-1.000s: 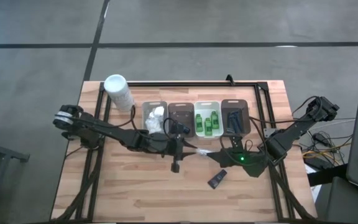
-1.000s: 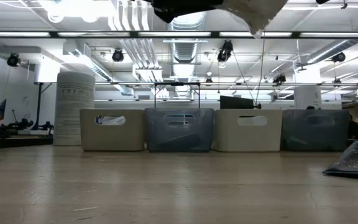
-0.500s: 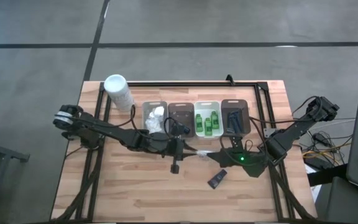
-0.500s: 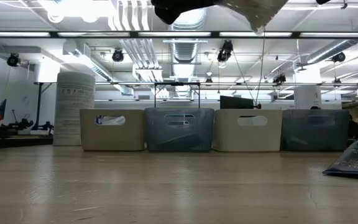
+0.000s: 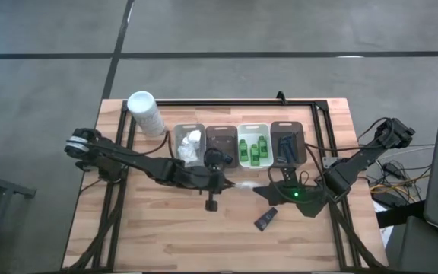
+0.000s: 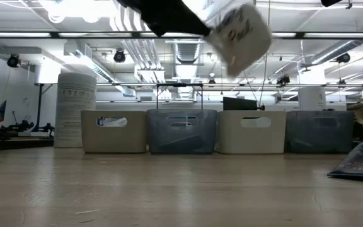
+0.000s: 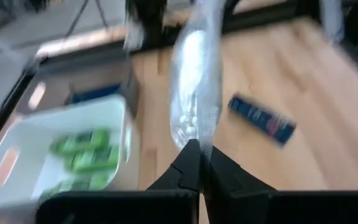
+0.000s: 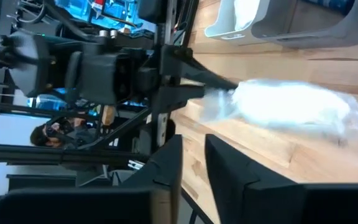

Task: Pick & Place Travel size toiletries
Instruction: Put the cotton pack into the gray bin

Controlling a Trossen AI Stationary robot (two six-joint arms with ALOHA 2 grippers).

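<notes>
Left arm reaches high above tabletop [image 5: 166, 228]; left claw [image 7: 199, 163] pinches clear packet of white puffs [image 7: 194, 93], held mid-air near trays. Right claw [image 8: 191, 155] slightly spread, just beside packet.

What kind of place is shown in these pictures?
Probably a robotics lab or workshop hall. The low view shows an open ceiling with ducts and strip lights, and monitors behind the table. From above, the wooden table stands on a bare grey concrete floor.
</notes>
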